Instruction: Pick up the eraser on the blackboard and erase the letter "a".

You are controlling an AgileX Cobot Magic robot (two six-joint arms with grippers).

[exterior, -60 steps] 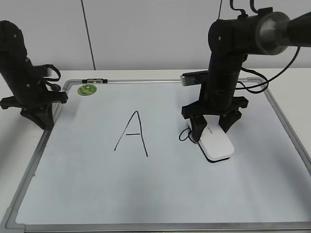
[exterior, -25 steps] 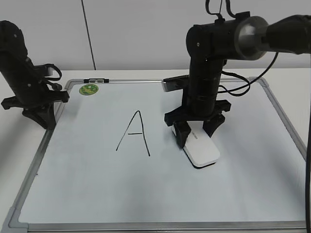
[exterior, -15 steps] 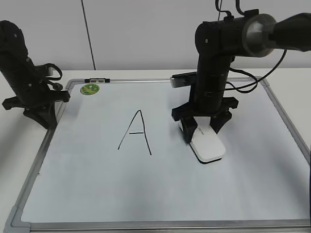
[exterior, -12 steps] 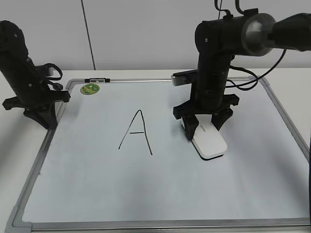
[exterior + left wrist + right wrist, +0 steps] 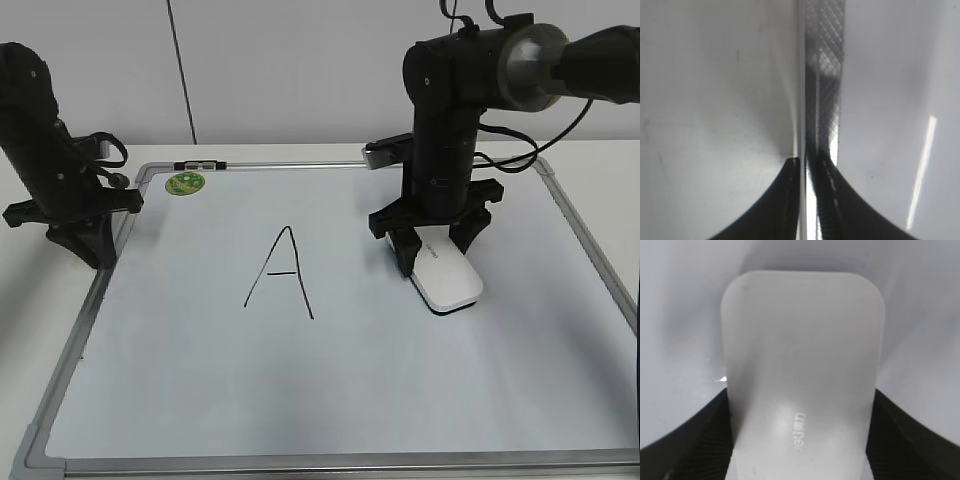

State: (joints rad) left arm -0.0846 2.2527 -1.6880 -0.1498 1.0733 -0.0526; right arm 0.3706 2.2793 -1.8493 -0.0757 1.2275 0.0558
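Note:
My right gripper point(image 5: 436, 254) is shut on the white eraser point(image 5: 448, 281), which lies flat on the blackboard point(image 5: 350, 370) to the right of the middle. In the right wrist view the eraser point(image 5: 802, 360) fills the space between the two jaws point(image 5: 801, 405). No small letter "a" shows anywhere on the board. The tall capital "A" point(image 5: 282, 272) stands to the left of the eraser. My left gripper point(image 5: 93, 248) sits at the board's left edge. In the left wrist view its jaws point(image 5: 806, 165) are closed on the frame rail point(image 5: 825, 75).
A round green magnet point(image 5: 181, 184) sits at the board's back left corner. A small dark clip point(image 5: 197, 164) lies on the back frame. The board rests on a white table point(image 5: 600, 170), with a white wall behind.
My right gripper slid the eraser left and then back right across the board. The black marks seen left of the eraser 2.4 s ago no longer show. The left arm has not moved.

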